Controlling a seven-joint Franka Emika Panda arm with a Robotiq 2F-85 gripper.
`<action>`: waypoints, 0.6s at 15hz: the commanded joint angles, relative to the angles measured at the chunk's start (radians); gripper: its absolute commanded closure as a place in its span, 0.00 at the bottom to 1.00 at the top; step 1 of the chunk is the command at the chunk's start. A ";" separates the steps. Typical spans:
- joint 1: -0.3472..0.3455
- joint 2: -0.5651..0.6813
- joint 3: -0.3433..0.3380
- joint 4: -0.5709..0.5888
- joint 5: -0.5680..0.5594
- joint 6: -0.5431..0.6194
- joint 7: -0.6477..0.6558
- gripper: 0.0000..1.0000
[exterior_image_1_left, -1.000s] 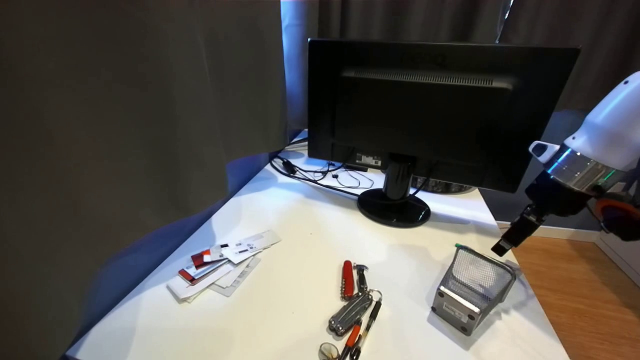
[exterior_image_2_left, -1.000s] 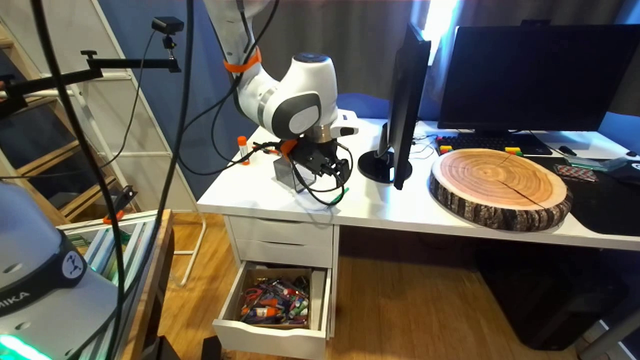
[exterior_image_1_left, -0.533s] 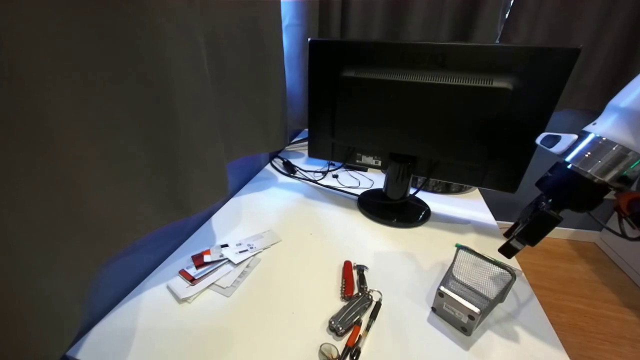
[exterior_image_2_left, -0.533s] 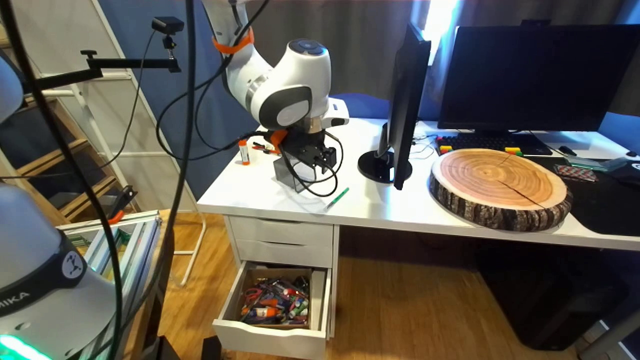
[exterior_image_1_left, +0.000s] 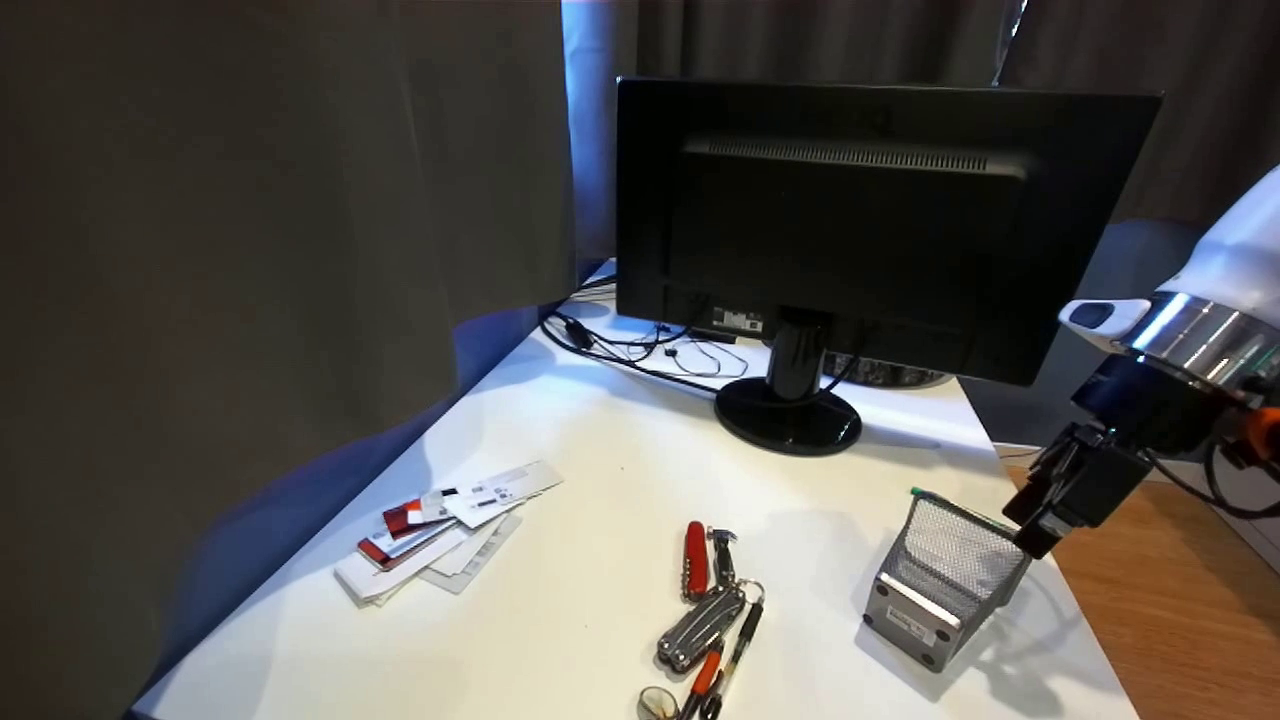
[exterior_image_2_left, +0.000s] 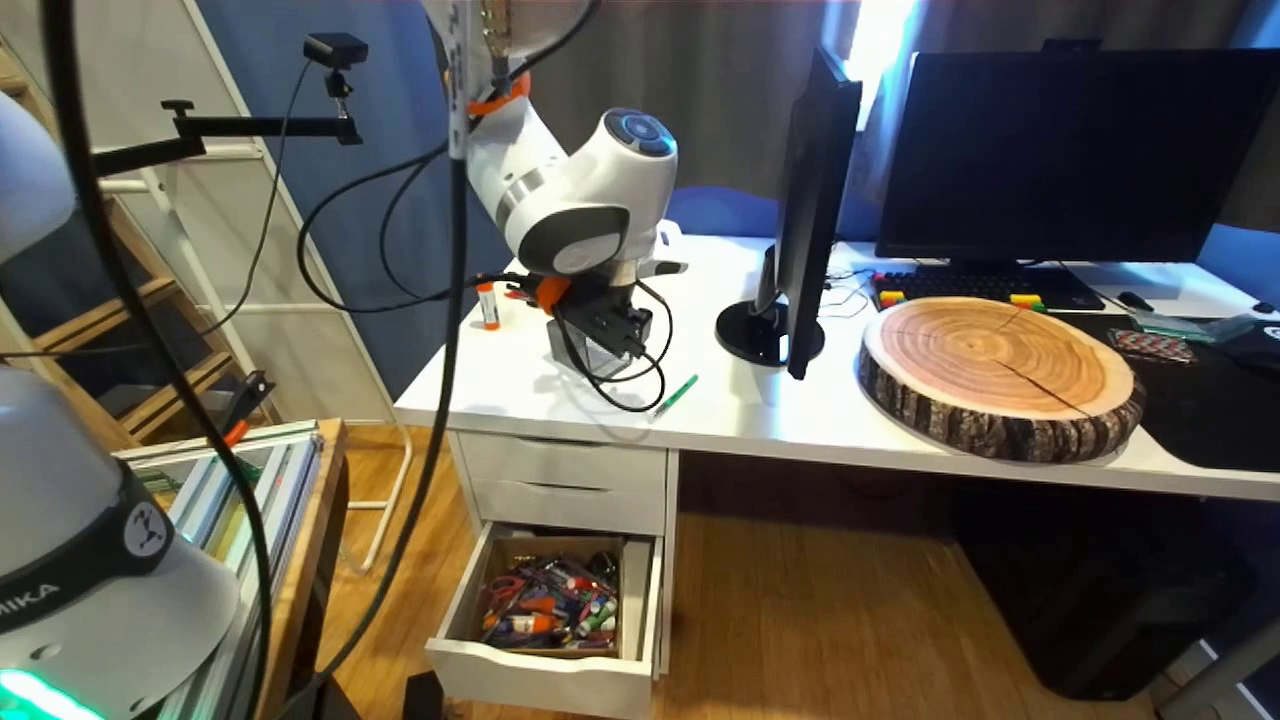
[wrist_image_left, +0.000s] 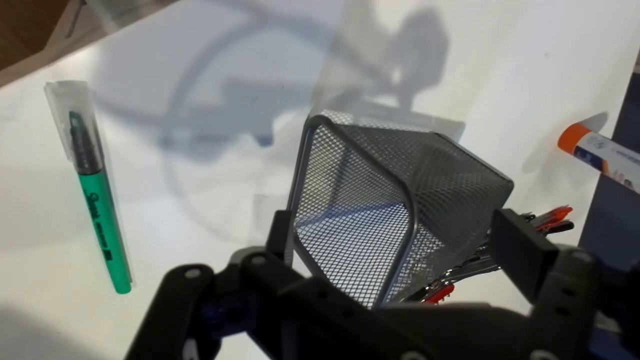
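A grey mesh pen holder (wrist_image_left: 360, 240) lies on its side on the white desk, its open mouth facing my gripper in the wrist view. It also shows in both exterior views (exterior_image_1_left: 912, 620) (exterior_image_2_left: 570, 350). My gripper (wrist_image_left: 400, 240) is open and empty. In the wrist view its fingers appear on either side of the holder; contact cannot be told. In an exterior view the fingertips (exterior_image_1_left: 1032, 535) are at the holder's rim, and the gripper (exterior_image_2_left: 630, 335) partly hides it in an exterior view. A green highlighter (wrist_image_left: 102, 220) with a clear cap (exterior_image_2_left: 677, 395) lies beside the holder.
A glue stick (wrist_image_left: 607, 152) lies beyond the holder. A red pocket knife (exterior_image_1_left: 696, 560), a multitool (exterior_image_1_left: 700, 628) and pens lie nearby. Cards (exterior_image_1_left: 440, 540) are piled farther off. A monitor (exterior_image_1_left: 860, 230) and a wood slab (exterior_image_2_left: 1000, 350) stand on the desk. A filled drawer (exterior_image_2_left: 545, 675) is open.
My gripper has moved closer to the pen holder, shifting left in an exterior view, where the highlighter is now uncovered. The holder has not moved.
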 joint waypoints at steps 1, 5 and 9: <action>-0.045 0.096 0.042 0.044 -0.001 -0.021 -0.061 0.00; -0.073 0.183 0.076 0.085 -0.007 -0.066 -0.098 0.26; -0.094 0.241 0.102 0.113 -0.004 -0.108 -0.127 0.44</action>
